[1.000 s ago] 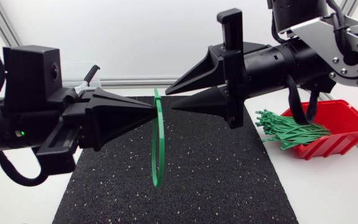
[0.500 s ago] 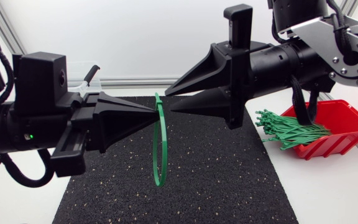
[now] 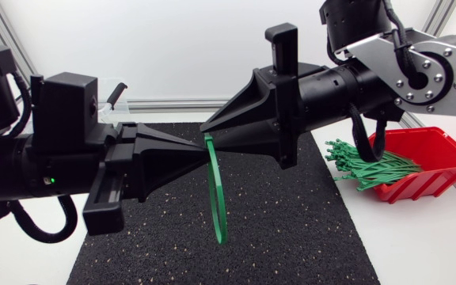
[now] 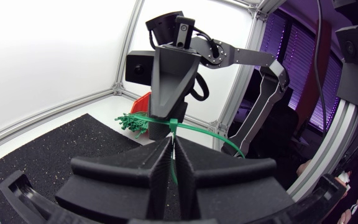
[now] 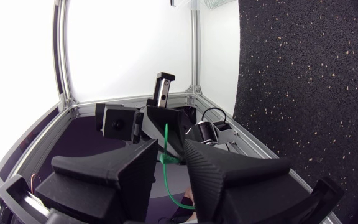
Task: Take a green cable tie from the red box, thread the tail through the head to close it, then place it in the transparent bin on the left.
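A black speckled mat (image 3: 291, 229) is laid on a white table (image 3: 418, 249). The green cable tie (image 3: 216, 198) is held over the mat's middle as a loop. Its long axis is nearly upright and is seen edge-on from above, with the lower end leaning a little toward the red box (image 3: 442, 150). Its top is pinched by the left gripper (image 3: 203, 146), whose fingers are pressed together on the strap. The right gripper (image 3: 207, 133) is set around the tie's head with a narrow gap left, and no grip is seen. Since half a second ago the loop has been carried rightward and lower, and the right fingers have been drawn closer. The box is found well apart at the mat's right edge. The transparent bin (image 3: 111, 109) is largely hidden behind the left arm.
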`<state>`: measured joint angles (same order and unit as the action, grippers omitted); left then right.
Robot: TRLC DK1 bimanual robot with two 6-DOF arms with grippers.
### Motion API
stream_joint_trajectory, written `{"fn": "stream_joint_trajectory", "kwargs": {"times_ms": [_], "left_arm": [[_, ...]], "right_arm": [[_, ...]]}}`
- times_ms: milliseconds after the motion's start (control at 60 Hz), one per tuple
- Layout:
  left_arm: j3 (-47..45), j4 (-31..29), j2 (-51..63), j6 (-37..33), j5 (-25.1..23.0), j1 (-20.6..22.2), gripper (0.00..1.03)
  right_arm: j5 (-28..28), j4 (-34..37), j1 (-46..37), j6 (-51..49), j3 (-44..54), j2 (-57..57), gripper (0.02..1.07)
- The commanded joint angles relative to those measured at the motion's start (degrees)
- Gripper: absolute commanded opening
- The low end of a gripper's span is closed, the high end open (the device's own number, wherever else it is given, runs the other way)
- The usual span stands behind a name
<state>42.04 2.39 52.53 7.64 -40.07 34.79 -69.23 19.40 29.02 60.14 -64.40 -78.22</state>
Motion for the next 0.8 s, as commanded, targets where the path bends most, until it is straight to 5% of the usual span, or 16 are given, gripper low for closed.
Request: {"fn": "stream_joint_trajectory", "kwargs": {"times_ms": [0, 783], "left_arm": [[-0.7, 0.2, -0.3, -0.9, 0.7, 1.1, 0.08], [-1.2, 0.3, 0.0, -1.1, 0.7, 0.8, 0.08]], "right_arm": [[-0.4, -0.3, -0.7, -0.4, -1.0, -1.9, 0.38], [0.5, 1.9, 1.0, -0.3, -0.3, 1.2, 0.29]]}}
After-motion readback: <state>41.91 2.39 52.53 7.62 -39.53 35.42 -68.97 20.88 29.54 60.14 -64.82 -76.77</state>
